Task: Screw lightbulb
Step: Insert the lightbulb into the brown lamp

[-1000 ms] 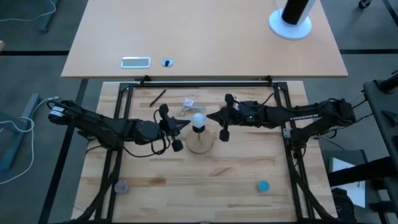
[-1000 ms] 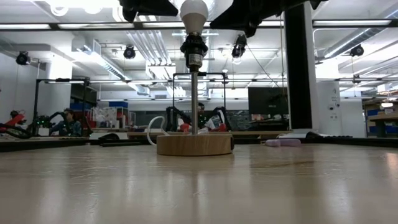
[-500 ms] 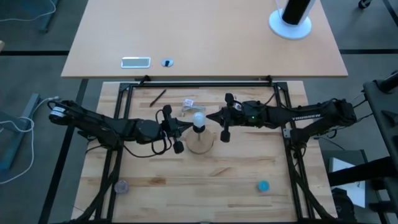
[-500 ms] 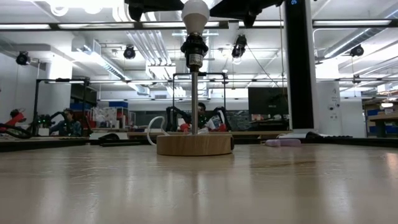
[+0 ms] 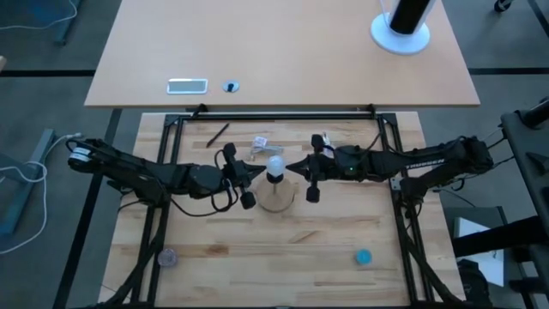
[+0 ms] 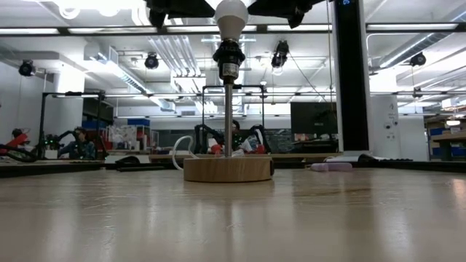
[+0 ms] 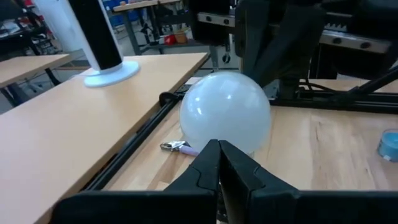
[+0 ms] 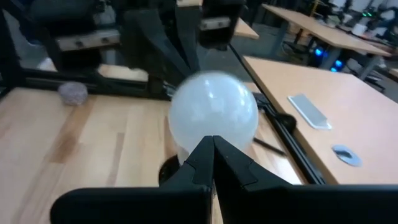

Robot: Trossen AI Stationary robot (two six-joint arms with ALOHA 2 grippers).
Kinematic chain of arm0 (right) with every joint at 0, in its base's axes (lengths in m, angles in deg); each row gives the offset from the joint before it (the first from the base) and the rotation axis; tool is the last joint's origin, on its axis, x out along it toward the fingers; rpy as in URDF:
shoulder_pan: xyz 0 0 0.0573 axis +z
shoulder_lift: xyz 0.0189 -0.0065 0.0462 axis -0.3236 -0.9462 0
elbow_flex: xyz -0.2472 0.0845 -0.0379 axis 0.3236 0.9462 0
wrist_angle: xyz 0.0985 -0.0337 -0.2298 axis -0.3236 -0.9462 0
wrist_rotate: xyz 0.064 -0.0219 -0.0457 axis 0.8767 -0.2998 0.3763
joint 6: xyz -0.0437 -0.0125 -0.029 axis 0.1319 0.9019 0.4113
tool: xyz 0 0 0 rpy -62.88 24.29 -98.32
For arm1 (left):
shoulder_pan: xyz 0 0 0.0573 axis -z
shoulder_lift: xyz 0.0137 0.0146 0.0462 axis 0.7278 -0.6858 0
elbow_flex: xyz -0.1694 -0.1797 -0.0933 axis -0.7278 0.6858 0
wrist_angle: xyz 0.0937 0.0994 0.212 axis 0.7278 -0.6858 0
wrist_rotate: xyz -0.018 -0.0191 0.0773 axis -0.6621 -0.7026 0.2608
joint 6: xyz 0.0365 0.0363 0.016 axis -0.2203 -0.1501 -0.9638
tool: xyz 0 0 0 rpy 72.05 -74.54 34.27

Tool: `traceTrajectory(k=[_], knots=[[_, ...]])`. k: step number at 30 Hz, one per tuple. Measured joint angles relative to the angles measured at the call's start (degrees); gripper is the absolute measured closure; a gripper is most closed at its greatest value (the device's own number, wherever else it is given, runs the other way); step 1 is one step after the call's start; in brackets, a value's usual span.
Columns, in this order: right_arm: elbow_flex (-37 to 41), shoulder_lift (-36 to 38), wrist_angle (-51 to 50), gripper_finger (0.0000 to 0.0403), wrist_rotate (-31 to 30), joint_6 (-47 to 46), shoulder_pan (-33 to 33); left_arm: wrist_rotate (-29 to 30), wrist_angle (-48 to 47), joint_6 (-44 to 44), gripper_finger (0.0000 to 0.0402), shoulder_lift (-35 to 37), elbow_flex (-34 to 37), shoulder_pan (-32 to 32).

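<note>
The white frosted lightbulb (image 5: 274,166) sits upright in the black socket (image 6: 228,54) on top of a thin pole. The pole rises from the round wooden disc (image 6: 228,169), which rests flat on the table. My left gripper (image 5: 258,172) is shut and level at the bulb's left side. My right gripper (image 5: 291,166) is shut and level at its right side. Both are at bulb height, high above the table. The bulb fills the left wrist view (image 7: 225,112) and the right wrist view (image 8: 214,112), just beyond each shut fingertip. My left gripper points its shut tip (image 7: 219,146) level at the bulb's left side, low on the globe; I cannot tell whether it touches. My right gripper points its shut tip (image 8: 211,142) level at the bulb's right side; I cannot tell whether it touches.
A bundled pale cord with a white tag and a dark stick (image 5: 217,133) lie behind the lamp. A blue cap (image 5: 363,256) and a grey lump (image 5: 167,256) lie near the front edge. The far table holds a white-footed black stand (image 5: 401,26).
My left gripper has hardly moved. My right gripper has moved a little toward the table's front edge. Both have stayed shut. The bulb stays in the socket.
</note>
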Motion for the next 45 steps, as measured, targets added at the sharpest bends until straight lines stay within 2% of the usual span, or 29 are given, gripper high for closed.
traceTrajectory(k=[7, 37, 45], knots=[[0.09, 0.78, -2.01, 0.0403, -3.27, -0.20, -0.13, -0.88, -0.05, 0.20, 0.0402, 0.90, -0.02, 1.23], [0.11, 0.71, -3.61, 0.0403, -3.46, -0.78, -0.17, -0.59, 0.04, 0.22, 0.0402, 1.14, -0.92, 4.05], [0.11, 0.71, -0.88, 0.0403, -3.44, 0.74, -0.31, -0.42, 0.79, -1.02, 0.0402, 1.14, -0.92, 3.89]])
